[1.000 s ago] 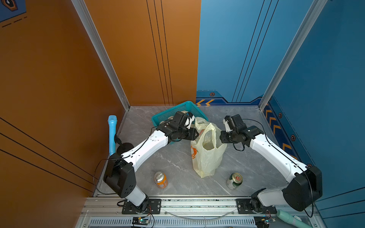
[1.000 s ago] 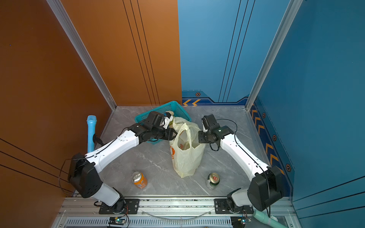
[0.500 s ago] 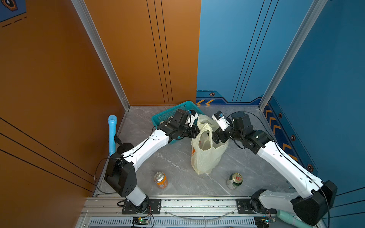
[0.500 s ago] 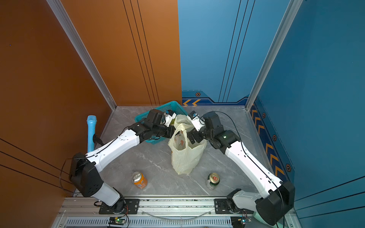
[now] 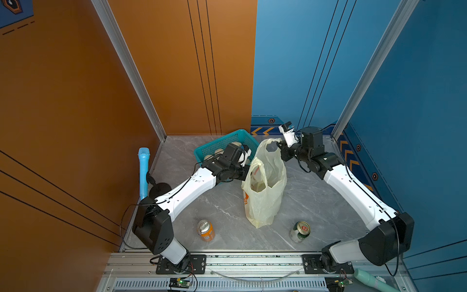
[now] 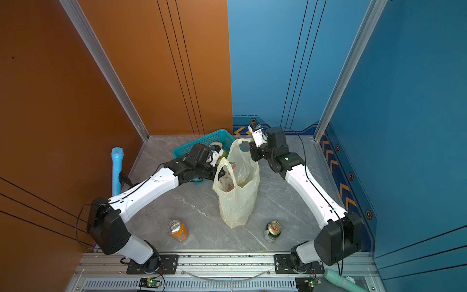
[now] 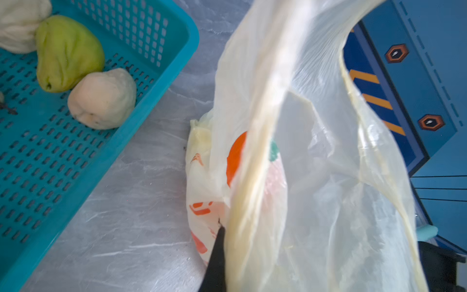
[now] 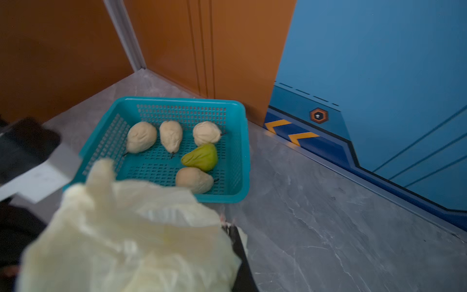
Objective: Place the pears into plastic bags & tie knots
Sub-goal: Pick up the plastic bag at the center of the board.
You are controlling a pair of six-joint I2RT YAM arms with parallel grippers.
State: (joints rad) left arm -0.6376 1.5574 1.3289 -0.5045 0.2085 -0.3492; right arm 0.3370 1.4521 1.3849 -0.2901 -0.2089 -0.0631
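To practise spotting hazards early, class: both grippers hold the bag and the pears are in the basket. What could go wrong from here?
1. Both the left gripper and right gripper are shut on the bag; freeing one to fetch pears from the basket may let its mouth collapse.
2. The thin plastic, pulled between them, might slip or tear.

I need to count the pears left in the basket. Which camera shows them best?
The right wrist view: all five pears show in the teal basket. The left wrist view shows two whole, others cut off; in both top views the left arm partly hides them.
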